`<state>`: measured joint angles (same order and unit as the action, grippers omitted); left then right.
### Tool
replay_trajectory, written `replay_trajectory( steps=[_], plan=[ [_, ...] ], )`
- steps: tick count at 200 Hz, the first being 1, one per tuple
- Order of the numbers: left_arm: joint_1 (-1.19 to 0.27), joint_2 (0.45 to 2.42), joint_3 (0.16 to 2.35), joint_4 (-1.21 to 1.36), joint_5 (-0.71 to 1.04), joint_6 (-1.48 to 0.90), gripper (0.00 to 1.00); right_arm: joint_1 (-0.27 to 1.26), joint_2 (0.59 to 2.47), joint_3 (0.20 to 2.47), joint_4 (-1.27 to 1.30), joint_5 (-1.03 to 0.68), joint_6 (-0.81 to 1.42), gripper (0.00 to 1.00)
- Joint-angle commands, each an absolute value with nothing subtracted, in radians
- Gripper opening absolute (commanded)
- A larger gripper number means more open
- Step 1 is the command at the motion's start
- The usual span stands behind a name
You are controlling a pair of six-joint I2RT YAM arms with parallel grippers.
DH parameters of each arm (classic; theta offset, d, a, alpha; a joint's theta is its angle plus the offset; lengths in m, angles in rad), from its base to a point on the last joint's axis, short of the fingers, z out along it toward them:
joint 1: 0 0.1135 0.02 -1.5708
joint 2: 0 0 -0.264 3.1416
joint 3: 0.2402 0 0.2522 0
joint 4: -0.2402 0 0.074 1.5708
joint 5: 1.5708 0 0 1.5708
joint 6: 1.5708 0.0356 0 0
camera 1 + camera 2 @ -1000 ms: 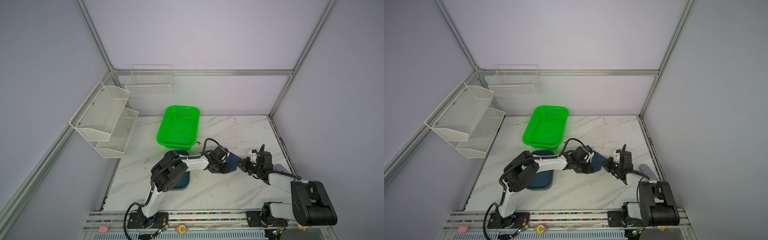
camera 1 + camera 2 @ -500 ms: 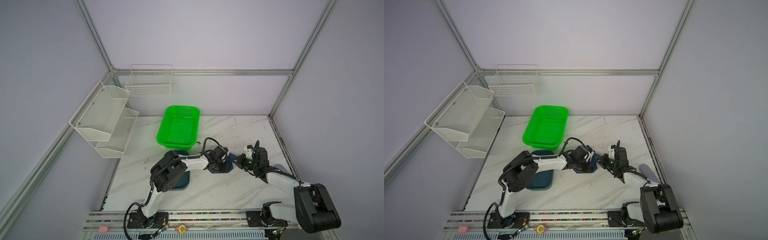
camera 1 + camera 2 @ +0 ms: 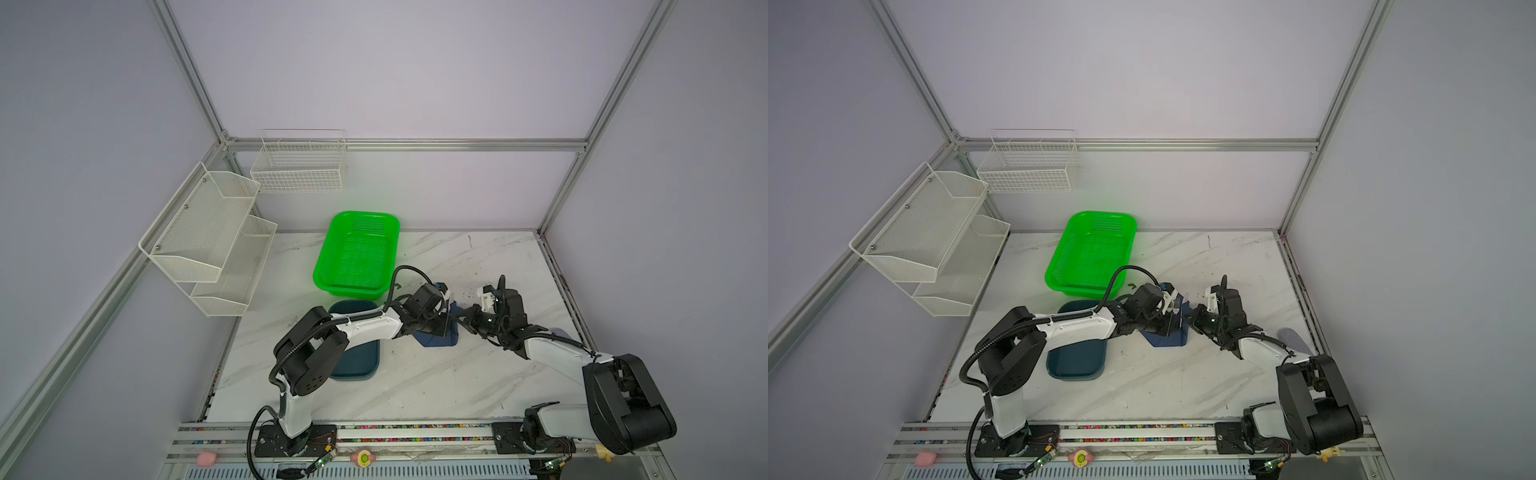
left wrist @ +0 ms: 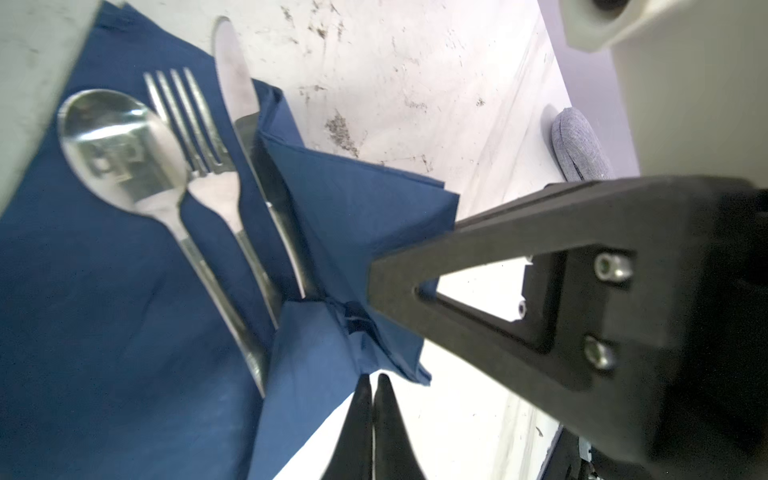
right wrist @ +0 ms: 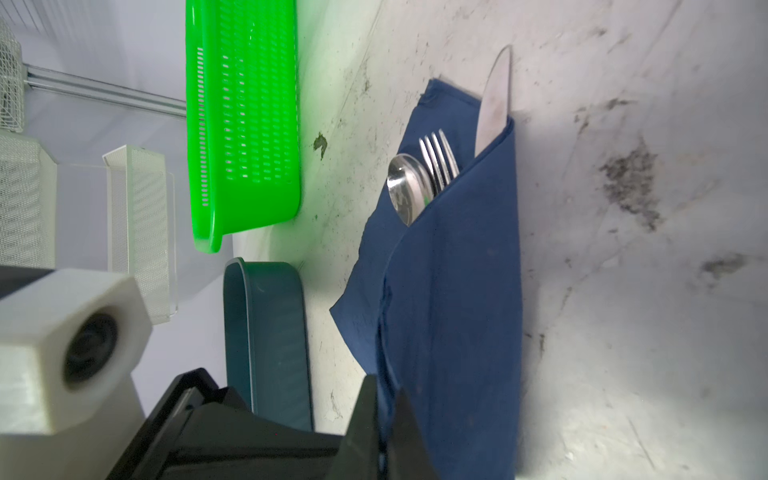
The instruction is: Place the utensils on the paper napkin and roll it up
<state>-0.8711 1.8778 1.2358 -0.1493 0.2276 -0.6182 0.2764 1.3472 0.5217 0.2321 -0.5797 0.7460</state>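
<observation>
The navy paper napkin (image 5: pixel 457 291) lies on the marble table with one side folded over the utensils. The spoon (image 5: pixel 405 187), fork (image 5: pixel 438 160) and knife (image 5: pixel 494 99) stick out of the fold side by side. The left wrist view shows the spoon (image 4: pixel 124 153), fork (image 4: pixel 187 112) and knife (image 4: pixel 232 70) lying on the napkin (image 4: pixel 104 311). My right gripper (image 5: pixel 384 388) is shut on the napkin's folded edge. My left gripper (image 4: pixel 372 380) is shut, its tips right at the napkin's edge with nothing seen between them. In both top views the two grippers (image 3: pixel 446 318) (image 3: pixel 1190 318) meet over the napkin (image 3: pixel 436 338).
A dark teal tray (image 3: pixel 357 361) lies left of the napkin, partly under the left arm. A green basket (image 3: pixel 357 253) stands behind it. White wire racks (image 3: pixel 208 237) hang on the left wall. A grey pad (image 3: pixel 559 332) lies at the table's right edge.
My right gripper has moved left toward the left gripper, drawing the napkin's side over the utensils. The left arm has lifted its gripper and drawn back a little to the left.
</observation>
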Motion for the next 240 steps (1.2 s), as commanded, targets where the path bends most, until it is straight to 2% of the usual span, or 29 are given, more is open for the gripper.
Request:
replay_trajectory(
  steps=[1, 15, 35, 59, 77, 142, 240],
  plan=[
    [-0.857, 1.794, 1.174, -0.129, 0.161, -0.608, 0.13, 0.298, 1.368, 0.55, 0.215, -0.569, 0.72, 0.08],
    [-0.852, 1.758, 1.153, -0.137, 0.132, -0.589, 0.18, 0.307, 1.387, 0.557, 0.212, -0.569, 0.713, 0.08],
    [-0.828, 1.721, 1.116, -0.111, 0.134, -0.605, 0.29, 0.323, 1.411, 0.572, 0.203, -0.571, 0.698, 0.09],
    [-0.8, 1.712, 1.11, -0.09, 0.178, -0.63, 0.36, 0.343, 1.439, 0.584, 0.199, -0.572, 0.687, 0.09],
    [-0.776, 1.717, 1.132, -0.152, 0.151, -0.717, 0.48, 0.363, 1.458, 0.598, 0.19, -0.572, 0.674, 0.1],
    [-0.727, 1.809, 1.2, -0.101, 0.345, -0.799, 0.53, 0.399, 1.499, 0.615, 0.192, -0.569, 0.652, 0.12],
    [-0.712, 1.874, 1.249, -0.053, 0.385, -0.84, 0.56, 0.403, 1.491, 0.593, 0.217, -0.616, 0.624, 0.28]
  ],
)
